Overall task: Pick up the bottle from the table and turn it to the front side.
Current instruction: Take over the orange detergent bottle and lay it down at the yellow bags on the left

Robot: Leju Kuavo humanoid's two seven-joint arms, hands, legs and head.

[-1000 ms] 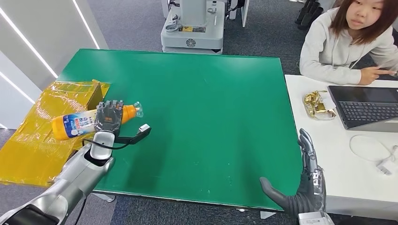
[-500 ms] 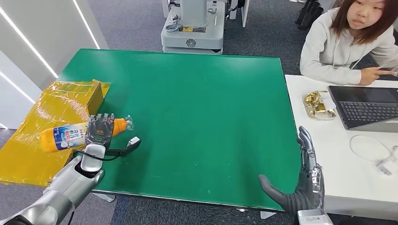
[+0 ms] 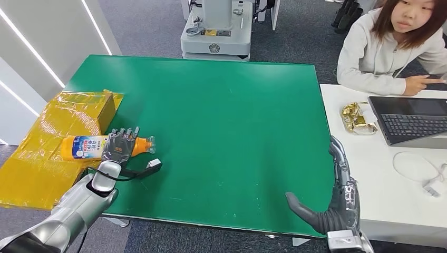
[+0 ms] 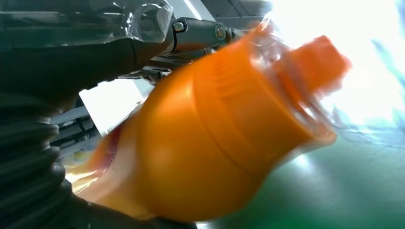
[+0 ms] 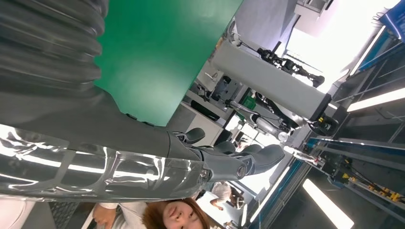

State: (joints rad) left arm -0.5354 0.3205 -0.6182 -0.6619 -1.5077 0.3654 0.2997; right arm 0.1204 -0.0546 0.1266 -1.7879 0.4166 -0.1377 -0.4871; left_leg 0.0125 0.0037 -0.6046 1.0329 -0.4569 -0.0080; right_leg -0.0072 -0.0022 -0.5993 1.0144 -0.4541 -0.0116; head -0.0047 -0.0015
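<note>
Table: I see the green table point(image 3: 221, 126) spread across most of my head view, with a white desk point(image 3: 400, 190) butting its right edge.
Box: a yellow-wrapped box point(image 3: 58, 132) sits at the table's left edge.
Person: someone in a grey top point(image 3: 379, 52) sits at the white desk by a laptop point(image 3: 411, 121).
Bottle: the orange bottle point(image 3: 87, 147) lies on its side over the table's left edge beside the box, its cap pointing into the table and its blue-and-white label facing my camera.
Left hand: my left hand point(image 3: 120, 146) is releasing the bottle near its neck; the wrist view shows the orange shoulder point(image 4: 224, 138) close up.
Right hand: my right hand point(image 3: 337, 200) is empty, fingers spread, at the table's near right corner.
Progress: I judge the pick-up done; whether the turn is complete I cannot tell, and the bottle is being set down.
</note>
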